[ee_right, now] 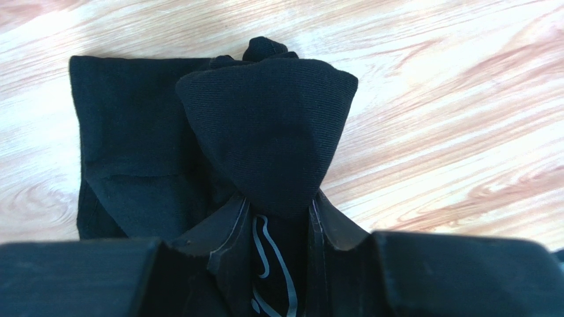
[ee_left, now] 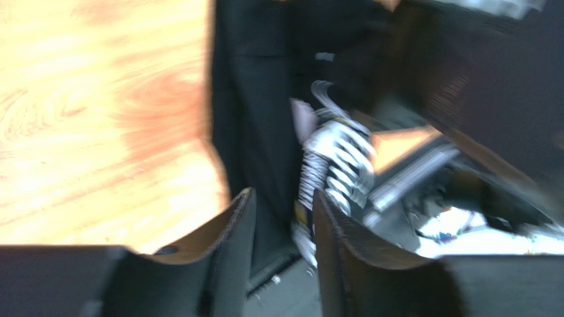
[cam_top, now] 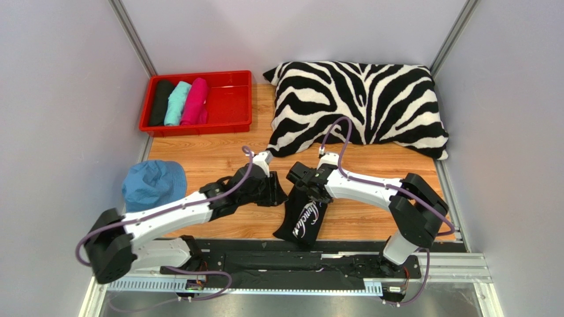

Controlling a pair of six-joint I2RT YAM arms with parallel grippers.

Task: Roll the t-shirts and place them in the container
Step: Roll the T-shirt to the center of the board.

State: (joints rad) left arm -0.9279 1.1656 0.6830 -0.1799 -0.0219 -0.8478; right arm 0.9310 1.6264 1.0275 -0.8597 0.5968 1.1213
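A large black t-shirt point(cam_top: 303, 222) with a small white print lies folded into a narrow strip near the table's front edge. My right gripper point(cam_top: 303, 179) is shut on a bunch of its cloth point(ee_right: 265, 132) at the strip's far end, and the print shows between the fingers point(ee_right: 228, 231). My left gripper point(cam_top: 281, 195) hovers just left of that end. The blurred left wrist view shows this gripper point(ee_left: 284, 198) open, with black cloth point(ee_left: 255, 119) beyond the gap. Three rolled t-shirts, black point(cam_top: 161, 102), teal point(cam_top: 177, 102) and pink point(cam_top: 196, 101), lie in a red tray point(cam_top: 228, 125).
A zebra-striped pillow point(cam_top: 361, 105) fills the back right of the wooden table. A blue hat point(cam_top: 153, 183) lies at the left edge beside my left arm. Grey walls close in both sides, and the metal rail point(cam_top: 298, 285) runs along the front.
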